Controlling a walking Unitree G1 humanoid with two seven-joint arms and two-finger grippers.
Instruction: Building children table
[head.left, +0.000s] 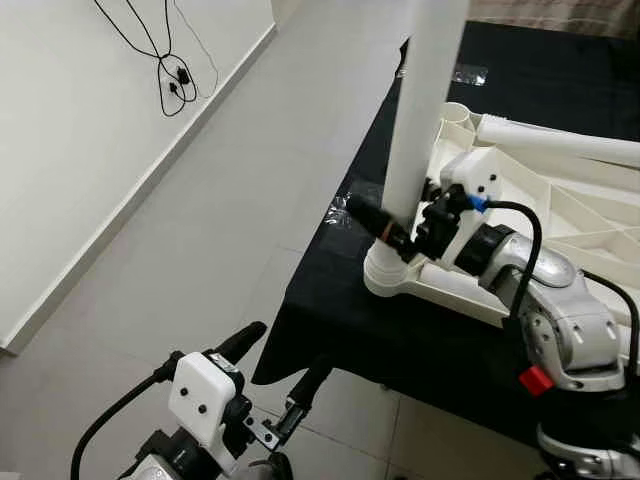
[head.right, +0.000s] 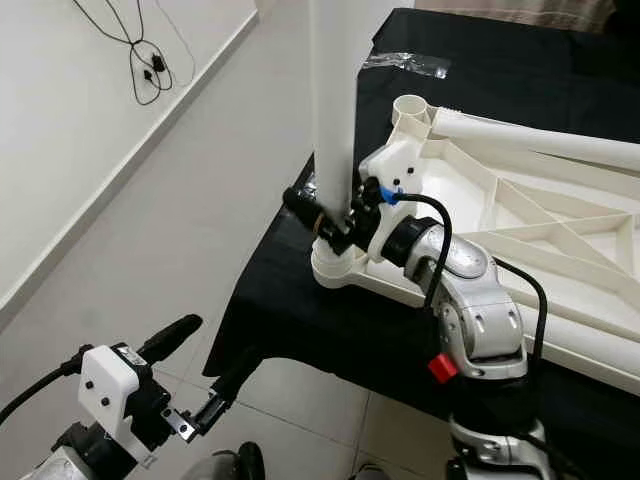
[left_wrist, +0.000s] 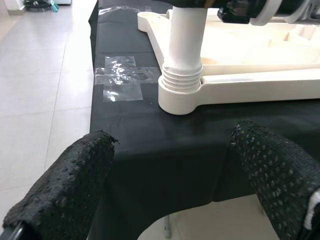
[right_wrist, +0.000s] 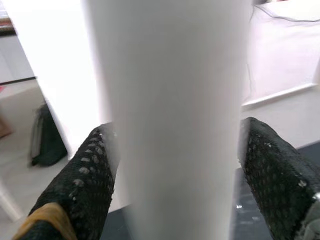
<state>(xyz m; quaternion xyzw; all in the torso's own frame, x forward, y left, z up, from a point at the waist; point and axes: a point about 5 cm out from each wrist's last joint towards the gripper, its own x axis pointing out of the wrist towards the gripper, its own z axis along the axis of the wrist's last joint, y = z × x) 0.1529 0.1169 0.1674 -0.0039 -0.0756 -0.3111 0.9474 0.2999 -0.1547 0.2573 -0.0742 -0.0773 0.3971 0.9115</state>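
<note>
**White leg standing in the corner socket of the upturned table**

Grey floor tiles run along a white wall, where black cables (head.left: 165, 60) hang. A platform draped in black cloth (head.left: 330, 320) carries the white plastic tabletop (head.right: 520, 225), lying underside up with its ribs showing. At the tabletop's corner nearest the wall, a white table leg (head.left: 415, 120) stands upright in the round corner socket (head.left: 385, 275). The right gripper (head.right: 325, 215) pinches this leg just above the socket; the right wrist view shows one black finger (right_wrist: 85, 185) on each side of the leg. The left wrist view reveals the threaded collar at the leg's base, seated in the socket, and clear tape (left_wrist: 122, 75) stuck on the cloth beside it. A second leg (head.left: 560, 145) lies across the tabletop, beyond the socket. The left gripper (head.left: 275, 375) hovers over the floor, beside the cloth's edge and well apart from the socket, fingers spread and holding nothing.
</note>
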